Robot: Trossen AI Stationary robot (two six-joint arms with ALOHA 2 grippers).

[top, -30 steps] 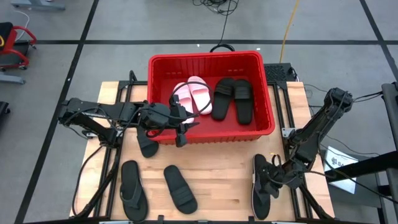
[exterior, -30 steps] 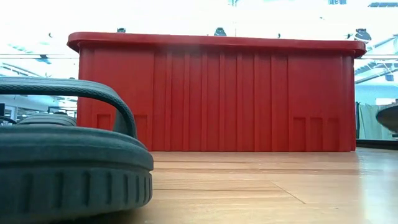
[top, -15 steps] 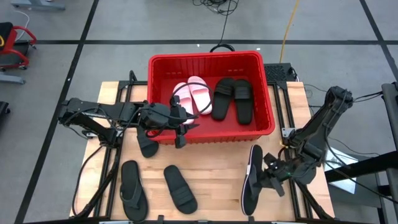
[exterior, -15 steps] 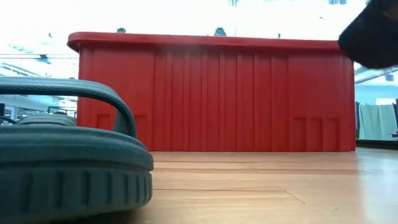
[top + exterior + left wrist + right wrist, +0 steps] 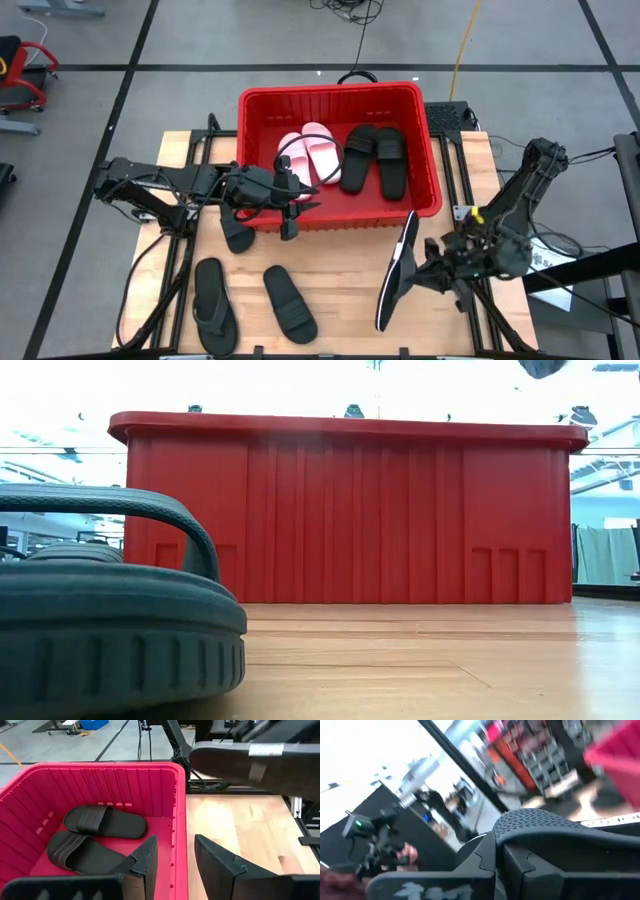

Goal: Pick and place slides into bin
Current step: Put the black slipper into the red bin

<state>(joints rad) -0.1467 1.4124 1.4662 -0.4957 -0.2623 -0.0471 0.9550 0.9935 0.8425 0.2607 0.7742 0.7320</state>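
Right pincer (image 5: 428,268) clamped on a black flip-flop (image 5: 397,270), held up off the table (image 5: 340,285) on its right side, sole turned on edge and long axis tilted. Red bin (image 5: 436,190) sits just beyond that pincer toward the far side of the table; its near wall is the thing between the held flip-flop and the bin interior.

Left pincer (image 5: 292,212) hangs over the bin's near-left corner, fingers (image 5: 144,860) partly apart, nothing between them, one either side of the bin wall in the left wrist view. A black slide (image 5: 237,232) lies partly under that arm, touching the bin's near wall.

Inside the bin: pink-white pair (image 5: 310,152) to the far side of the left pincer, black slide pair (image 5: 375,160) beside it toward the right.

On the table, nearer the front edge than the left pincer: a black thong flip-flop (image 5: 214,304) and a black wide-strap slide (image 5: 290,302), side by side, apart. Low view has a slide (image 5: 110,630) right up against the lens, blocking its lower-left part.
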